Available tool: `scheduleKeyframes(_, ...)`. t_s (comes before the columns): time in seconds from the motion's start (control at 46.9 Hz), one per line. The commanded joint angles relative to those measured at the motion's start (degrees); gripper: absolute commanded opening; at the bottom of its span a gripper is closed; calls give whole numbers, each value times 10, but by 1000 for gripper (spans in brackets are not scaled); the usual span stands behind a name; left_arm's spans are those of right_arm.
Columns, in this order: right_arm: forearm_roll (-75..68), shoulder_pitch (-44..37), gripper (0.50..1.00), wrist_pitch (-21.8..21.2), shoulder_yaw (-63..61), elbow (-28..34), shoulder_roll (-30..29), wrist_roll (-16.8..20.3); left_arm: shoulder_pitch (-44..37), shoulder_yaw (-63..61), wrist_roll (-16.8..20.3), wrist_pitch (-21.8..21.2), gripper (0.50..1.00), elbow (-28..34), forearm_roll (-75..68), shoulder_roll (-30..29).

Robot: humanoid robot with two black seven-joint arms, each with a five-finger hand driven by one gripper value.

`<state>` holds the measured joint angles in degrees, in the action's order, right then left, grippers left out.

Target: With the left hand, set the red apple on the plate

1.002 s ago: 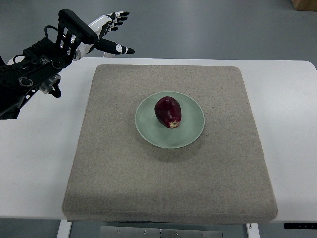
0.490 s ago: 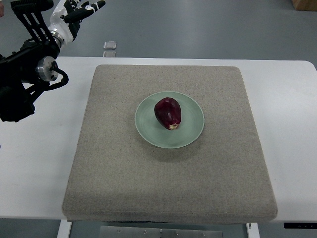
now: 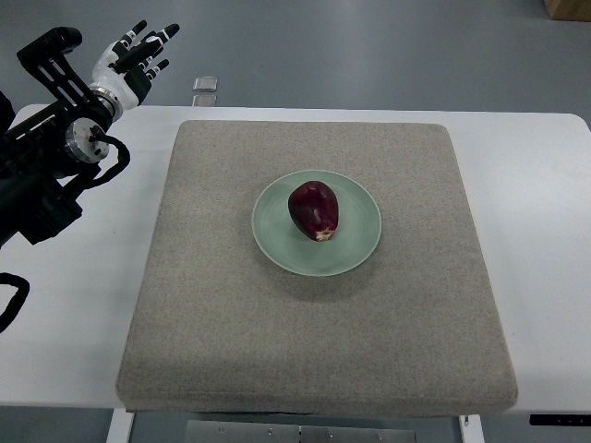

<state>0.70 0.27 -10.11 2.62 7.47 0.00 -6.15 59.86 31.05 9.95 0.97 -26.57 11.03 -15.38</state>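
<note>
A dark red apple [image 3: 313,209] lies on its side on the pale green plate [image 3: 355,249], which sits in the middle of the grey mat [image 3: 314,351]. My left hand [image 3: 138,57] is at the upper left corner, far from the plate, held over the table's back edge. Its fingers [image 3: 155,37] are spread and hold nothing. The black left arm [image 3: 42,166] comes in from the left edge.
The mat lies on a white table [image 3: 536,203]. A small grey square object [image 3: 205,83] lies on the floor beyond the table's back edge. A brown box corner [image 3: 568,7] shows at the top right.
My left hand, empty throughout, has pulled back from the mat's back left corner toward the upper left and then dropped slightly. The apple and plate have not moved.
</note>
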Motion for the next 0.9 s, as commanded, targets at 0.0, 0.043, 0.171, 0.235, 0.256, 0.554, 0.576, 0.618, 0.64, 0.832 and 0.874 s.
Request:
scheduleKeyframes(0.0,0,0,964,0,0,0,0,0,-1,1,-1,37,992,1,5,0)
scheduleKeyframes(0.043,0,0,964,0,0,0,0,0,-2,2,-1,61,992,3,6,0)
scheduleKeyframes(0.171,0,0,964,0,0,0,0,0,-14,30,0,118,992,17,7,10)
scheduleKeyframes(0.235,0,0,964,0,0,0,0,0,-18,41,0,126,992,33,7,19)
scheduleKeyframes(0.256,0,0,964,0,-1,0,0,0,-18,42,0,127,992,37,7,21)
scheduleKeyframes(0.554,0,0,964,0,0,0,0,0,-17,42,1,127,992,44,3,23)
scheduleKeyframes(0.576,0,0,964,0,0,0,0,0,-17,42,1,126,992,44,3,23)
scheduleKeyframes(0.618,0,0,964,0,0,0,0,0,-17,42,1,125,992,45,1,23)
scheduleKeyframes(0.64,0,0,964,0,0,0,0,0,-17,42,1,124,992,45,1,23)
scheduleKeyframes(0.832,0,0,964,0,0,0,0,0,-17,45,1,106,992,48,7,33)
scheduleKeyframes(0.874,0,0,964,0,-1,0,0,0,-17,45,1,103,992,50,8,37)
